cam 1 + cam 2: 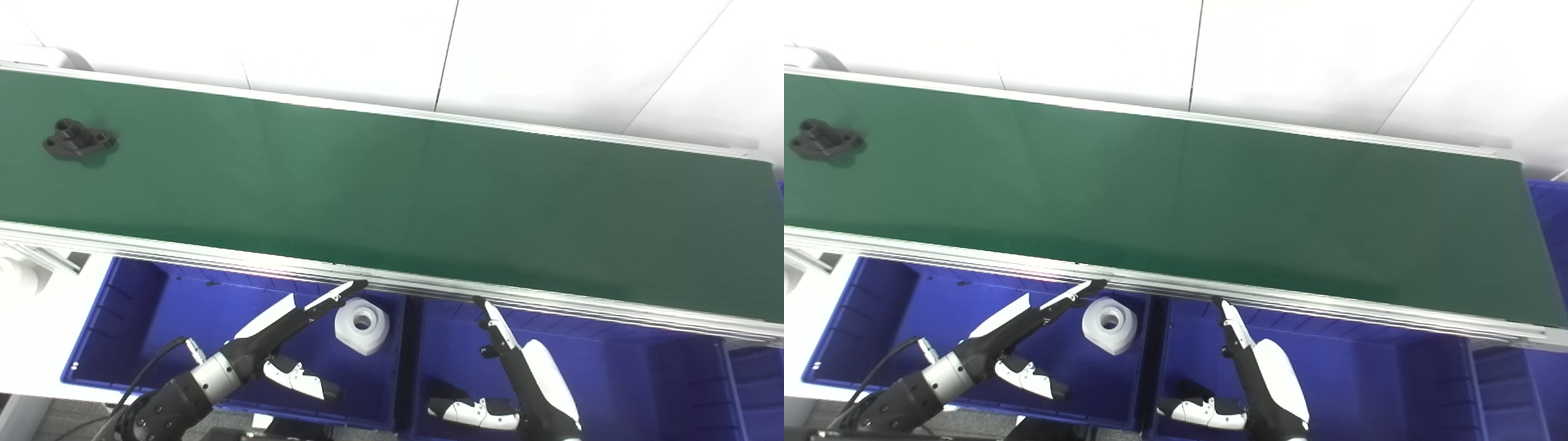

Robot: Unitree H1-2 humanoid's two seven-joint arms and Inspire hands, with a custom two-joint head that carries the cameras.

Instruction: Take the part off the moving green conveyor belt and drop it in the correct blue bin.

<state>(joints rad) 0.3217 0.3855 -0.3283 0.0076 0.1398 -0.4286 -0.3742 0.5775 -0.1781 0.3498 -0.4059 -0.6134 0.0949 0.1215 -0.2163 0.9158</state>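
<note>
- A green belt (392,184) with silver rails runs across the view, tilted down to the right
- A black part (78,139) lies on the belt near its far left end, toward the far rail
- The belt surface beside the part is plain green, with a faint crosswise seam near its middle

A small black part (78,139) with a raised hub and flat eared flange lies flat on the green conveyor belt (398,196), near its far left end and closer to the far edge. Below the belt's near edge sit two blue bins: the left bin (141,318) holds a white hexagonal nut-like part (362,325) by its right wall; the right bin (643,380) adjoins it
</note>
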